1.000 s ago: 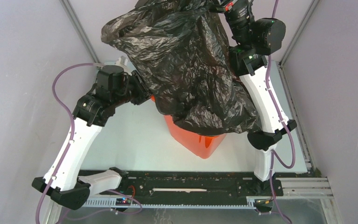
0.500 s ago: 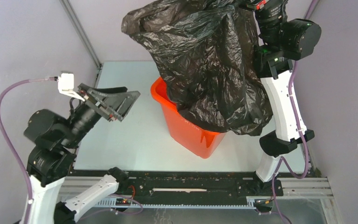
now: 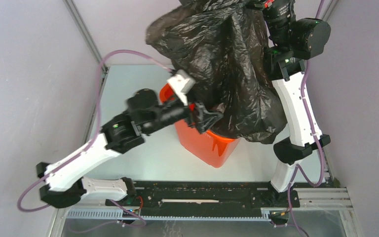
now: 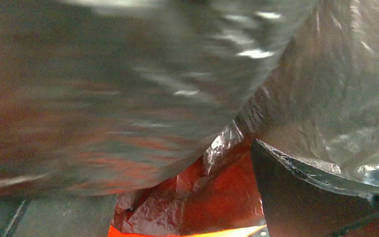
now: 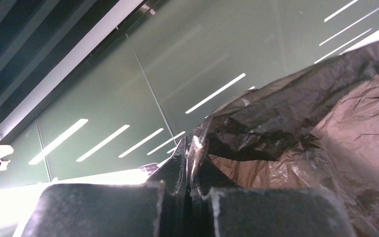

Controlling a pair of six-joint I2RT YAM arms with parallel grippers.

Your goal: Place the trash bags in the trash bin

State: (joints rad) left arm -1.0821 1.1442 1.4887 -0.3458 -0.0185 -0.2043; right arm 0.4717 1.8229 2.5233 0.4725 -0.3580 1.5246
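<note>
The black trash bag (image 3: 227, 64) hangs from the top of the top view down over the orange trash bin (image 3: 207, 145), covering its far rim. My right gripper (image 5: 191, 165) is shut on a pinched fold of the bag (image 5: 301, 123), held high; in the top view it is past the top edge, out of frame. My left gripper (image 3: 206, 118) is at the bag's lower part over the bin's left rim, jaws apart. The left wrist view shows blurred bag film (image 4: 128, 74), the bin (image 4: 177, 232) orange below it, and one finger (image 4: 306, 197).
Grey walls and metal frame posts (image 3: 86, 34) close in the pale table (image 3: 138, 148) on three sides. A black rail (image 3: 202, 195) runs along the near edge. Purple cables (image 3: 128, 52) loop over the left arm.
My left arm has swung in from the far left, and its open gripper is now against the bag at the bin. My right arm holds the bag up, shifted slightly since a second ago.
</note>
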